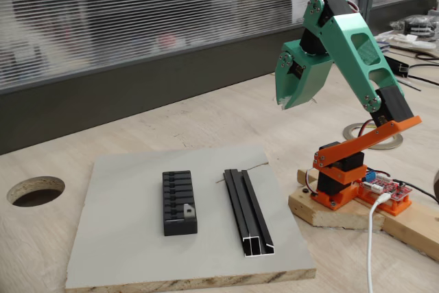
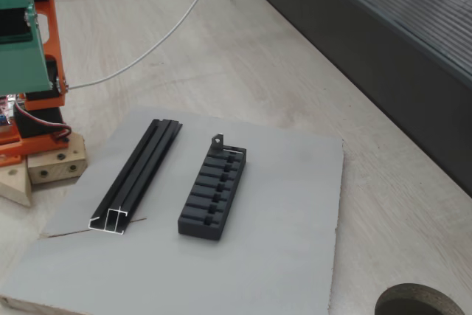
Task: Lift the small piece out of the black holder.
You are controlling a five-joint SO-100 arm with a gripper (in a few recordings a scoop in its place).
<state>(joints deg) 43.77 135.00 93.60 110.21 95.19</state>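
Light wooden table (image 1: 206, 118), pierced by a round cable hole (image 1: 36, 191) near its left edge in a fixed view. Grey board (image 1: 123, 245) laid flat on it. See-through ribbed panel set behind, above a dark sill band (image 1: 137, 90). Diffuse, even light.

Open air is seen above the black holder (image 1: 180, 203). A bare strip of grey board (image 1: 123, 238) separates it from the black channelled rail (image 1: 247, 212), the nearest obstacle. The tool (image 1: 282, 99) hangs high, well apart.
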